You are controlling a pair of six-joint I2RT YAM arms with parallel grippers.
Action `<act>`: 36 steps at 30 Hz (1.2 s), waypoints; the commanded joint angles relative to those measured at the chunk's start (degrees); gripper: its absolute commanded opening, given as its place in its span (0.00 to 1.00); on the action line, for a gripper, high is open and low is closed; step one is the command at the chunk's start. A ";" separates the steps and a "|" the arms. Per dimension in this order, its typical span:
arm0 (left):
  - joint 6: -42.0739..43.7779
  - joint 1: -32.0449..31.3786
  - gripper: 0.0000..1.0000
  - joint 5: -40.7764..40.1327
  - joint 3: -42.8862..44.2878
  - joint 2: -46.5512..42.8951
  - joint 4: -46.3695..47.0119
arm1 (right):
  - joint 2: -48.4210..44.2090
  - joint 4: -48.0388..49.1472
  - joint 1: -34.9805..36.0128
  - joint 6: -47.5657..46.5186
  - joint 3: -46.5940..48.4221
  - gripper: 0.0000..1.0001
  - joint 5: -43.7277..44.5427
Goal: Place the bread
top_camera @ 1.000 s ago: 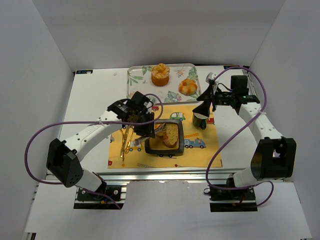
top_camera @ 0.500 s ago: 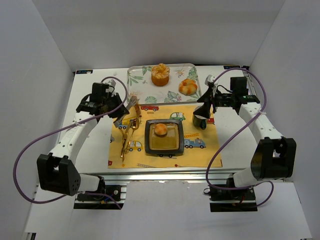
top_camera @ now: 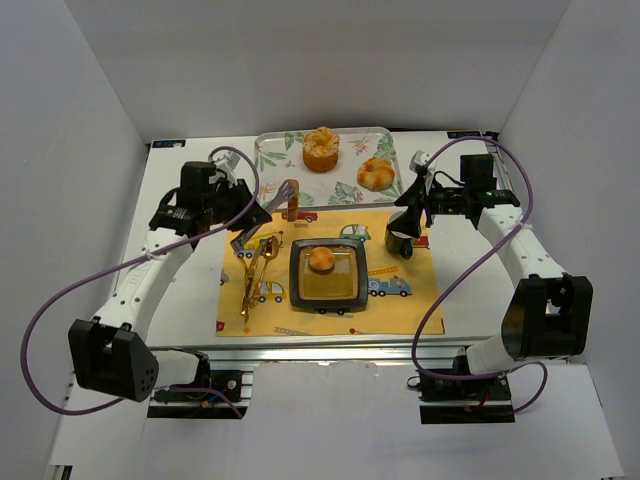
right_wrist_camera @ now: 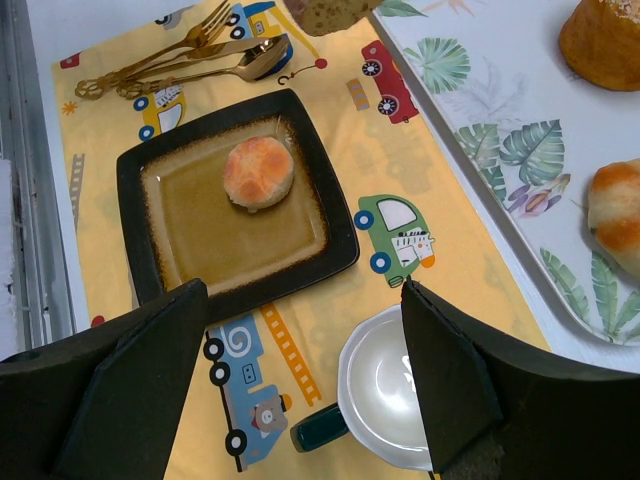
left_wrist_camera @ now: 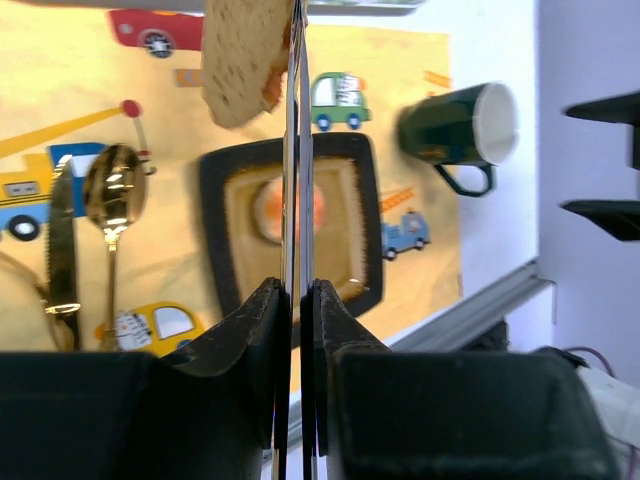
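From above, your left gripper (top_camera: pixel 252 218) is pressed shut on tongs (top_camera: pixel 272 204) pinching the bread slice (top_camera: pixel 291 197) at the near edge of the tray (top_camera: pixel 275 165). Its wrist view shows the slice raised beyond the plate (left_wrist_camera: pixel 215 230). In the right wrist view, your right gripper (right_wrist_camera: pixel 302 300) hangs spread above the mug (right_wrist_camera: pixel 385 392).

Bun (right_wrist_camera: pixel 258 172) on square plate (right_wrist_camera: pixel 322 190); mug (right_wrist_camera: pixel 390 385) just beside; bread slice (right_wrist_camera: pixel 325 12) at top edge.

Bright, even overhead light filled my enclosure, shadows soft on the table (top_camera: pixel 195 305). My left wrist view blurred the plate (left_wrist_camera: pixel 215 220); the spoon (left_wrist_camera: pixel 113 185) glared.
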 commanded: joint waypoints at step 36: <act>-3.46 -21.72 0.40 -2.02 -2.70 -1.20 -7.79 | -1.00 2.01 -0.16 1.07 0.03 0.83 -1.44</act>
